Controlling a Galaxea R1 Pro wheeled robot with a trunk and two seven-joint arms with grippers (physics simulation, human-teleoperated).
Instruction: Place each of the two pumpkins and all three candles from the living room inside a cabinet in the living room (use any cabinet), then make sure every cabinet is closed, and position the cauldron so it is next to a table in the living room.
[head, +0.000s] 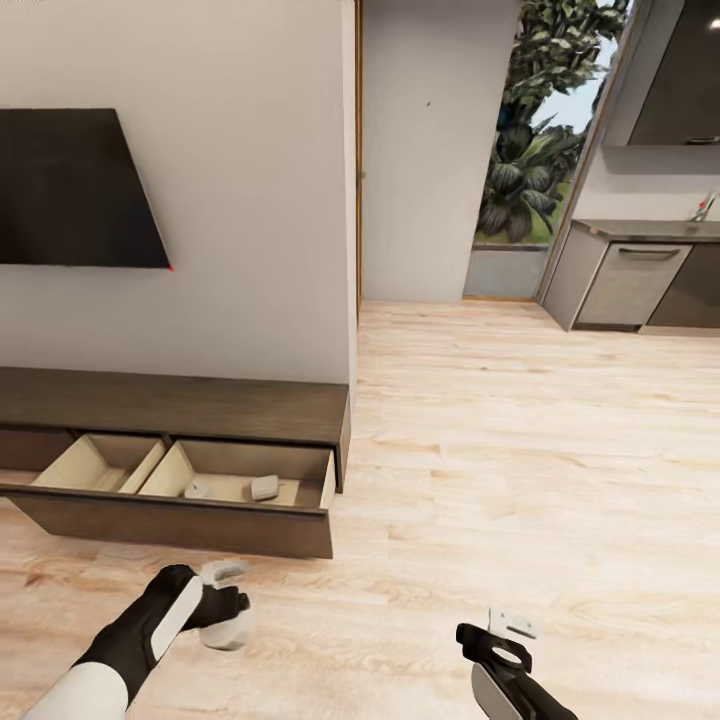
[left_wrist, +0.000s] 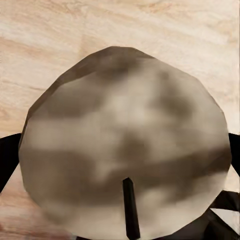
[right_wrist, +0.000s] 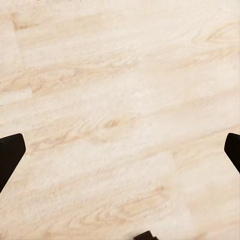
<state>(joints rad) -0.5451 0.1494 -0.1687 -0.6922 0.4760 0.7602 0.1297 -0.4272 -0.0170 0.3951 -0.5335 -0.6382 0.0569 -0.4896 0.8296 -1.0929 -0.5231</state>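
Note:
The long dark-brown cabinet (head: 180, 408) runs along the wall at the left, with one wide drawer (head: 200, 522) pulled out. Two grey-beige candles (head: 197, 489) (head: 265, 487) lie on its pale floor in the right compartment. My left gripper (head: 225, 612) hovers over the floor in front of the drawer, shut on a third candle (head: 228, 632). In the left wrist view that candle (left_wrist: 125, 135) sits between the dark fingers (left_wrist: 7, 160). My right gripper (head: 503, 630) is open over bare floor, fingers (right_wrist: 10, 155) wide apart. Pumpkins, cauldron and table are out of view.
A black TV (head: 70, 190) hangs on the wall above the cabinet. The wall ends at a corner (head: 355, 200). Grey kitchen units (head: 630, 280) stand at the far right, beside a glass opening with plants (head: 530, 150). Light wooden floor (head: 520, 450) stretches to the right.

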